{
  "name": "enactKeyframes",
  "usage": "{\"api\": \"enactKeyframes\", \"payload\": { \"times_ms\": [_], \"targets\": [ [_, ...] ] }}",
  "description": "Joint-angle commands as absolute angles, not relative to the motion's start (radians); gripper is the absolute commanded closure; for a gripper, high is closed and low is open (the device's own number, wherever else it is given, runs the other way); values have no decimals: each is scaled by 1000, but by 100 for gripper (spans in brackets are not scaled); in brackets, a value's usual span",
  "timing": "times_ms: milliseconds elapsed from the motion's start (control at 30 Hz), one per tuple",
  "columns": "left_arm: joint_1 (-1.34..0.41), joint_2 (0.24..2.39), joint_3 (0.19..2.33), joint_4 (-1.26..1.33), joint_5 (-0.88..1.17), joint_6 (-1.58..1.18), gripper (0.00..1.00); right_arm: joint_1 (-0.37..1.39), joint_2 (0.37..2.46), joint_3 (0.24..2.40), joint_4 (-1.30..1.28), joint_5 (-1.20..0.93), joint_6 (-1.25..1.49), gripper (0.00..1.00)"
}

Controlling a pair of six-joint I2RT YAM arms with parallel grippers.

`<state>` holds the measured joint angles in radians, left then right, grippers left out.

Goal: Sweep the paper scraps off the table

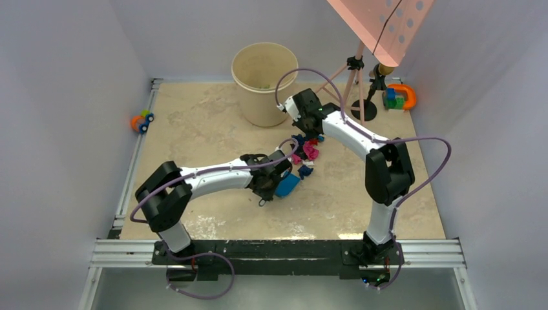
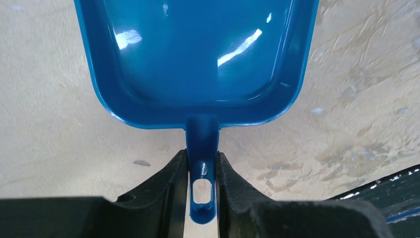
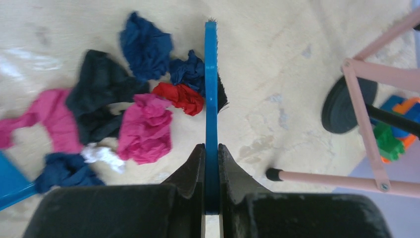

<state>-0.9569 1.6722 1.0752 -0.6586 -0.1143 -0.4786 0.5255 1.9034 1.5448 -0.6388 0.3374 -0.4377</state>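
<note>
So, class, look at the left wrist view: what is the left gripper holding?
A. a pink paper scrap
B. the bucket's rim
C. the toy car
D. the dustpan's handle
D: the left gripper is clamped on the thin handle of the blue dustpan, one finger on each side of it, with the pan stretching away over the table.

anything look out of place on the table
Crumpled paper scraps litter the middle of the table, between dustpan and brush. A toy car sits stray at the left edge.
</note>
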Motion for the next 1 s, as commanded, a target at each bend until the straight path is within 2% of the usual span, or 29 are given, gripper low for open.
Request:
{"api": "enactKeyframes", "payload": {
  "times_ms": [0, 300, 500, 767, 967],
  "targets": [
    [-937, 1699, 1154, -624, -112, -403, 100, 562, 1849, 1532, -727, 79, -456, 100],
    [-902, 1754, 1198, -556, -107, -374, 100, 603, 1795, 1533, -880, -329, -435, 100],
    [-902, 1770, 1179, -504, -137, -348, 100, 565, 1687, 1545, -865, -374, -335, 100],
    [-903, 1699, 1054, -376, -163, -347, 100, 538, 1620, 1552, -828, -252, -211, 100],
    [-904, 1695, 1043, -380, -167, -339, 100, 523, 1600, 1515, -785, 168, -120, 100]
  ]
}}
